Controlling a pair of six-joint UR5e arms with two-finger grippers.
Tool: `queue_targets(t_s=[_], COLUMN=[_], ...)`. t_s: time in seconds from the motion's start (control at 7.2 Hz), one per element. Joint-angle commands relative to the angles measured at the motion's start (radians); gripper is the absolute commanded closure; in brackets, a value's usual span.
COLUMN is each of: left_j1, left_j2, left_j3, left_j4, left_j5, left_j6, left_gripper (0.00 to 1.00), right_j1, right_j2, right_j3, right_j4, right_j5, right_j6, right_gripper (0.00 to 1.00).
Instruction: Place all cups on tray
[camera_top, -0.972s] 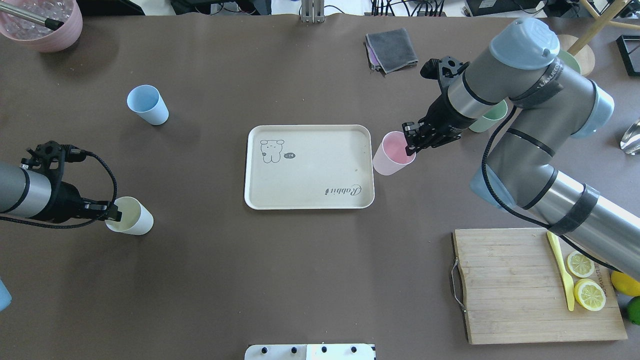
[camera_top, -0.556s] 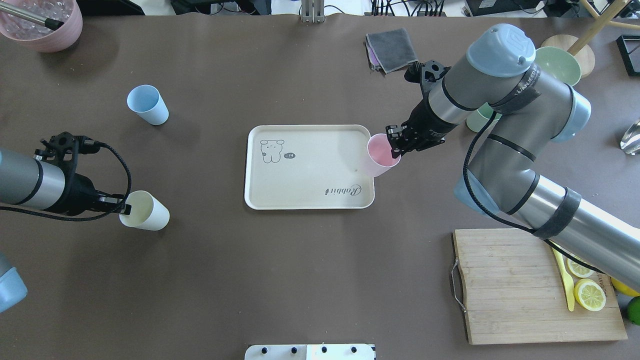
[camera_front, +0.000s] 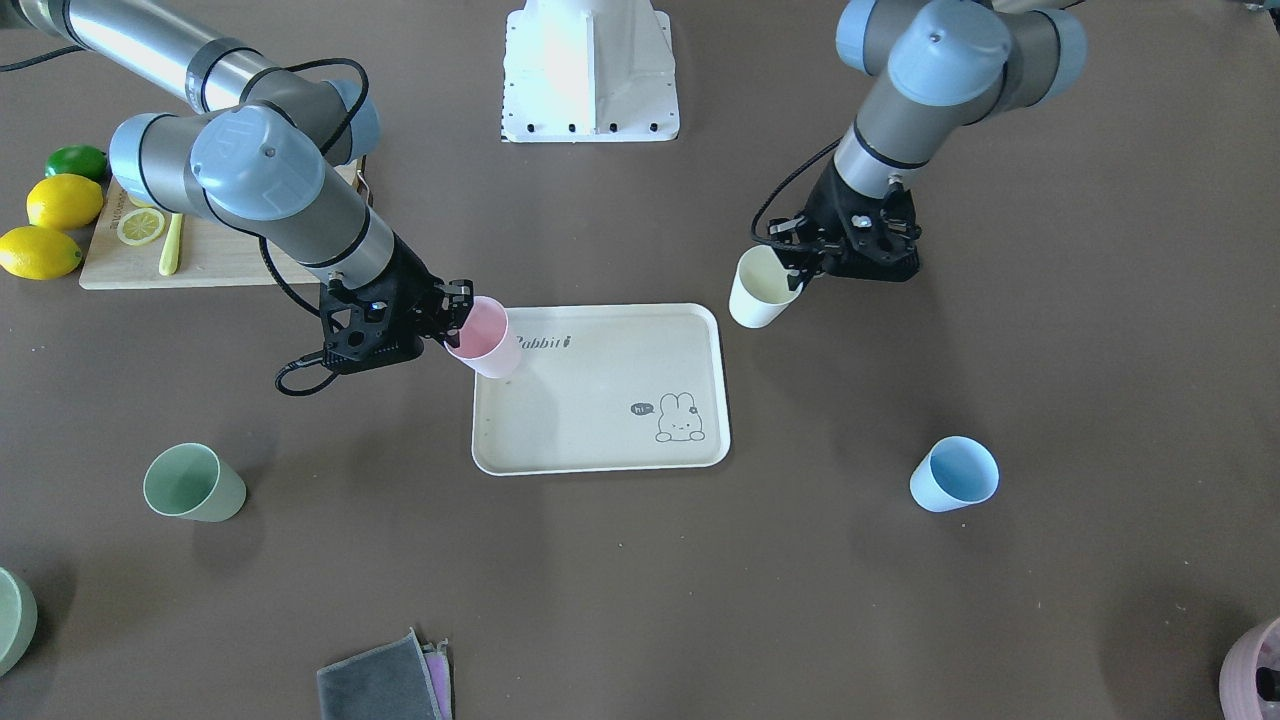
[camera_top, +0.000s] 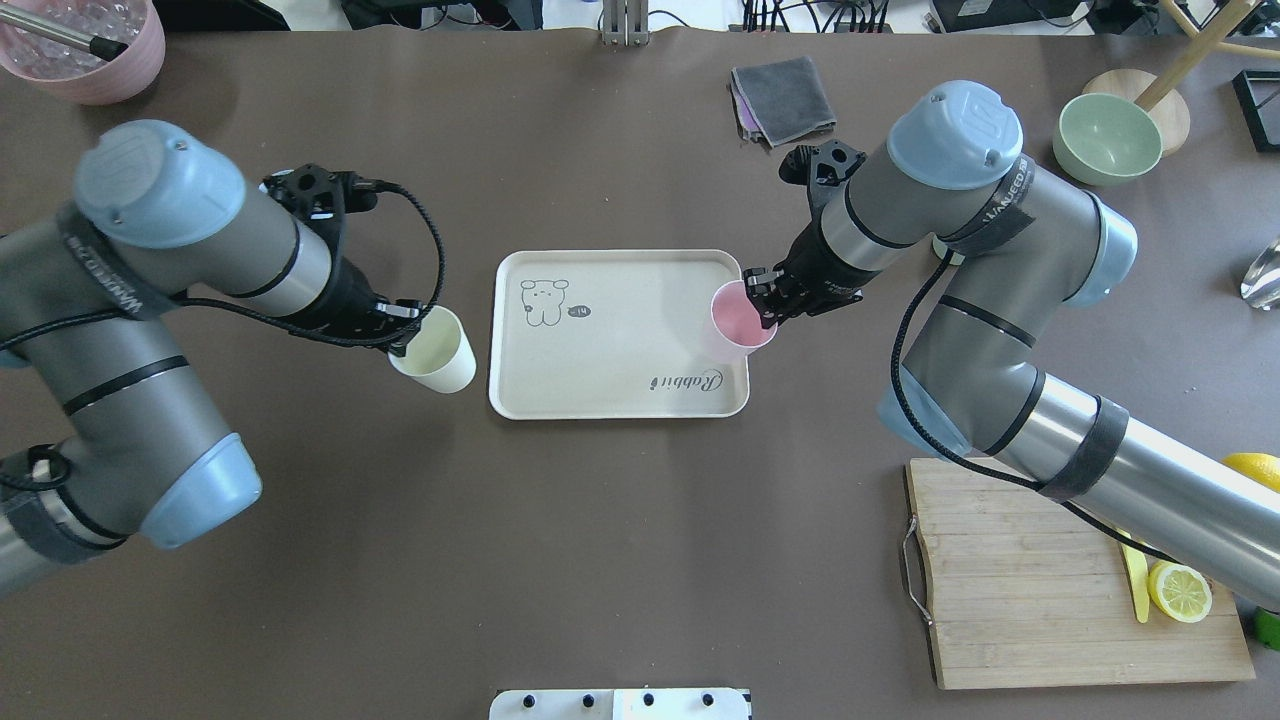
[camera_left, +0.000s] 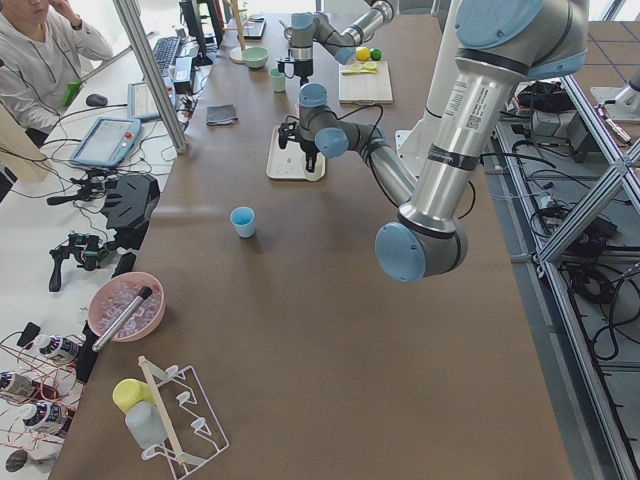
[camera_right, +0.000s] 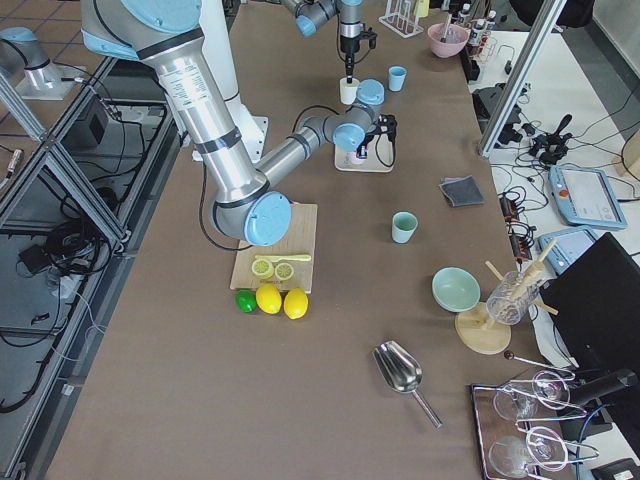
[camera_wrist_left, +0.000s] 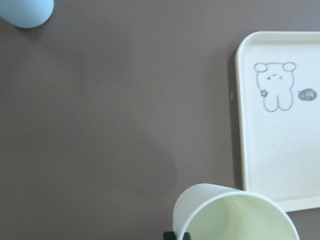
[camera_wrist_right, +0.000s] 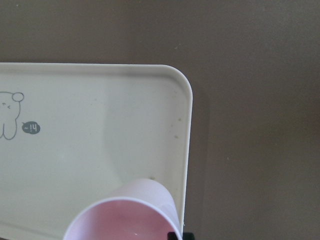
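Observation:
The cream-beige tray (camera_top: 620, 330) lies mid-table. My right gripper (camera_top: 762, 305) is shut on the rim of the pale pink cup (camera_top: 738, 320) and holds it tilted over the tray's right edge, as the right wrist view (camera_wrist_right: 125, 217) shows. My left gripper (camera_top: 400, 335) is shut on the rim of the cream-white cup (camera_top: 437, 348), held just outside the tray's left edge (camera_wrist_left: 240, 150). The light blue cup (camera_front: 955, 474) and the sage green cup (camera_front: 193, 483) stand on the table on opposite sides of the tray. In the overhead view my arms hide both.
A wooden cutting board (camera_top: 1040, 570) with lemon slices and a yellow knife lies at the near right. A green bowl (camera_top: 1106, 138) and a grey cloth (camera_top: 785, 98) sit at the far right, a mauve-pink pot (camera_top: 85, 45) at the far left corner.
My left gripper has carried the cream-white cup right, up to the tray's left edge. My right gripper has carried the pink cup left, over the tray's right edge.

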Motion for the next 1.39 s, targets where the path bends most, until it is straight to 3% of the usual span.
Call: queue_targets(t_s=[0.0, 0.28, 0.42, 0.56, 0.69, 0.97, 1.25], left_j1=[0.073, 0.077, 0.077, 0.077, 0.077, 0.039, -0.079], left_j2=[-0.138, -0.146, -0.145, -0.146, -0.146, -0.133, -0.104], left_j3=[0.125, 0.207, 0.225, 0.224, 0.219, 0.155, 0.120], left_j4=[0.023, -0.087, -0.110, -0.110, -0.110, -0.078, 0.004], left_j5=[0.097, 0.099, 0.099, 0.099, 0.099, 0.091, 0.061], left_j6=[-0.034, -0.078, -0.080, -0.086, -0.088, -0.065, 0.117], left_gripper=[1.00, 1.00, 1.00, 0.57, 0.03, 0.03, 0.03], right_j1=[-0.028, -0.031, -0.031, -0.031, -0.031, 0.045, 0.191], right_j2=[0.030, 0.041, 0.041, 0.047, 0.052, 0.059, 0.024], right_j3=[-0.029, -0.045, -0.045, -0.045, -0.045, -0.022, -0.034], right_j4=[-0.004, -0.004, -0.004, -0.009, -0.021, -0.071, -0.079], right_j5=[-0.045, -0.048, -0.048, -0.048, -0.048, 0.007, 0.097], right_j6=[0.002, 0.003, 0.003, 0.005, 0.005, -0.009, -0.109], right_gripper=[1.00, 1.00, 0.42, 0.00, 0.00, 0.00, 0.00])
